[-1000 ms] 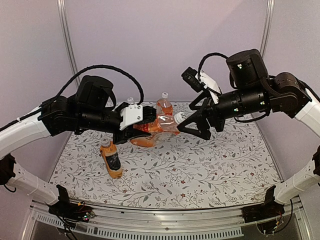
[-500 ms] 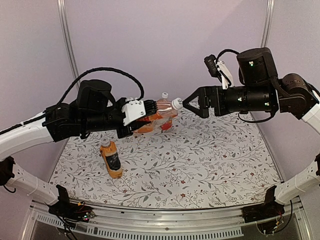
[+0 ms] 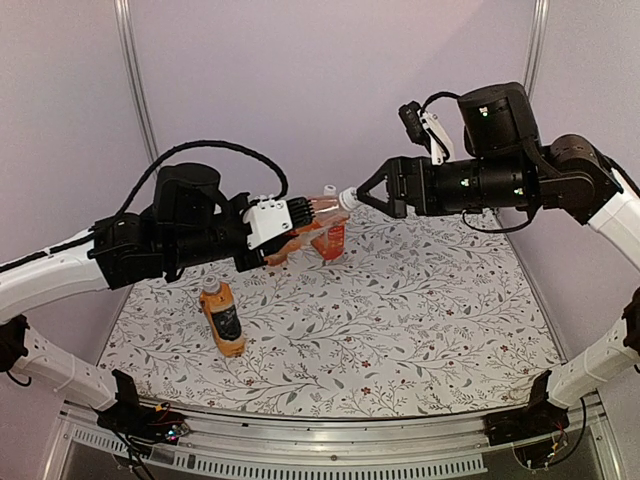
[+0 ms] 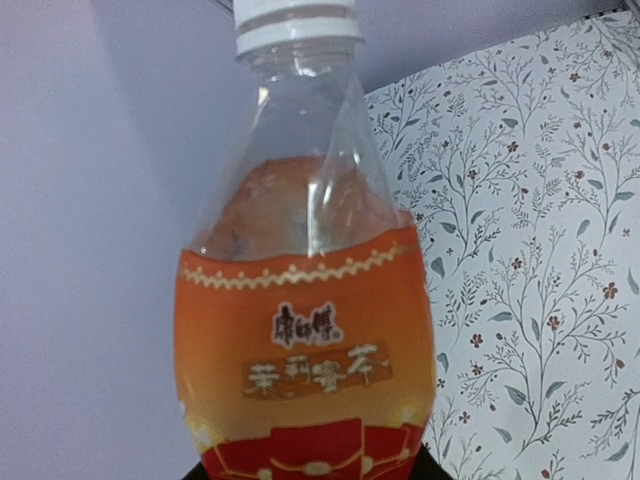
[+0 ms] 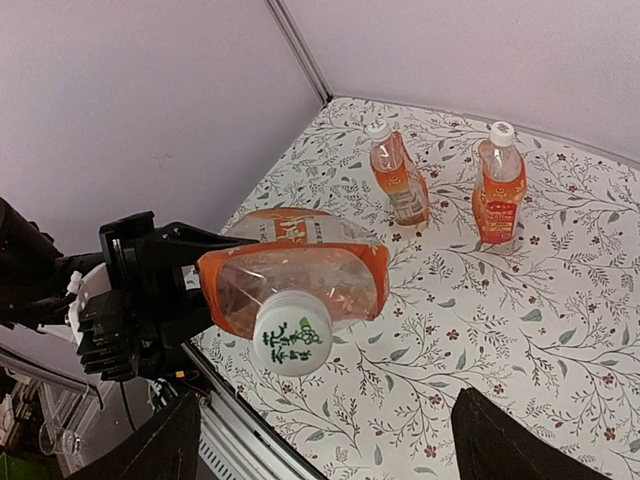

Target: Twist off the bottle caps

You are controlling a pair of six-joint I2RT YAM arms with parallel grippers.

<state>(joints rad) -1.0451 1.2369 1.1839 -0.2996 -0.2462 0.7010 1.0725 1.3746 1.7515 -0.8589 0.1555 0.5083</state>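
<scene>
The left jaws grip a bottle by its lower part and hold it on its side above the desk. Its white cap points at the right jaws, which stand wide. The cap lies just ahead of their tips, in line with the gap, touching neither jaw. Well below both jaws, a black-labelled bottle and an orange-labelled bottle stand upright on the desk, each with its cap on.

Plain lilac walls enclosed a table covered in floral-patterned cloth (grey metal posts at the back corners).
</scene>
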